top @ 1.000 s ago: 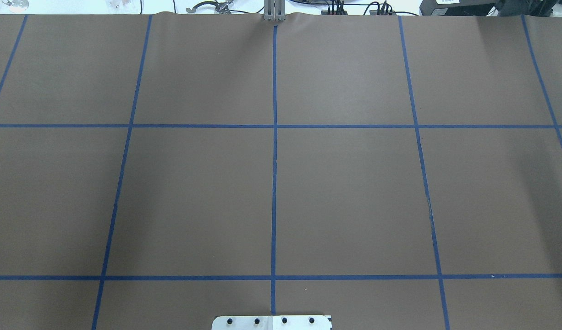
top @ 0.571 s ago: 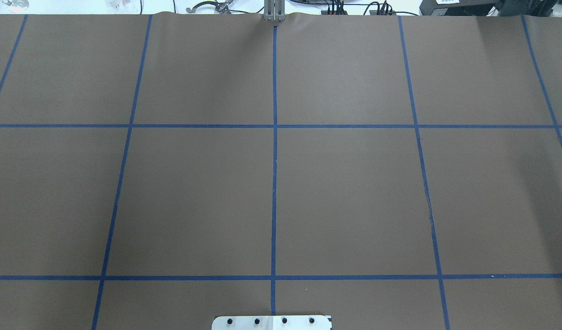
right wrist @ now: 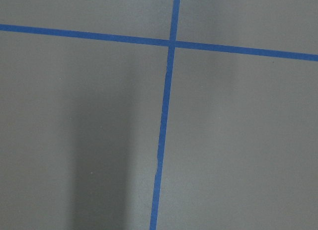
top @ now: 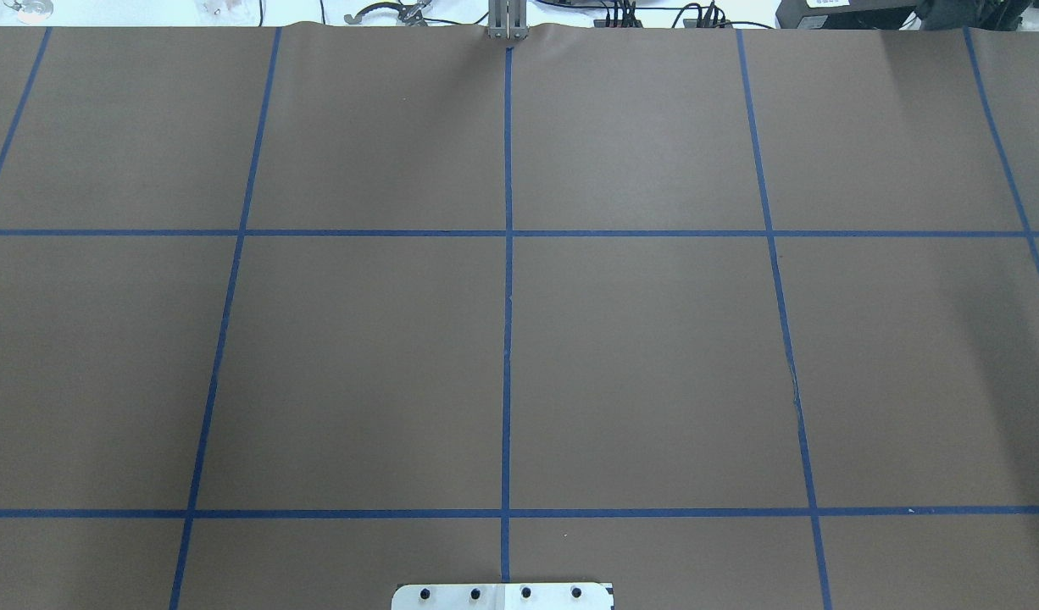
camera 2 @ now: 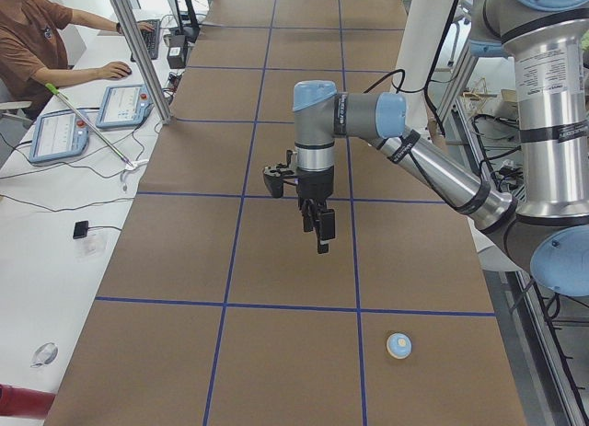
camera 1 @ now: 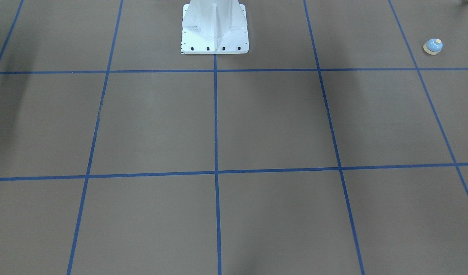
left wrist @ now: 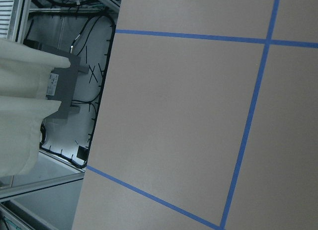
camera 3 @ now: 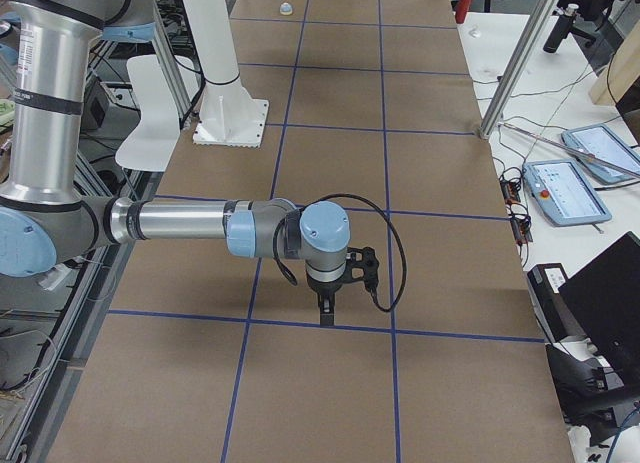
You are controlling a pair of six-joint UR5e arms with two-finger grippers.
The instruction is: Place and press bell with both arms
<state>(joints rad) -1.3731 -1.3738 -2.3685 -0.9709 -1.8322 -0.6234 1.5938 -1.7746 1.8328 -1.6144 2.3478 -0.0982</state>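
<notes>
Spotted small light-blue dome bell (camera 1: 433, 46) upper right in front view, near corner of brown blue-taped table (camera 1: 257, 122), well apart from left black two-finger gripper (camera 2: 319, 235) and right black two-finger gripper (camera 3: 325, 313). Jaws open on left; can't tell jaw state on right. Suggest descending vertically with left, clamping low on dome, sparing cream button (camera 1: 438, 41). Open room en route; watch edge.

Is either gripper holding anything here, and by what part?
Nothing: the bell sits free on the table, far from the left gripper and right gripper.

No writing anywhere is clear enough to read.
</notes>
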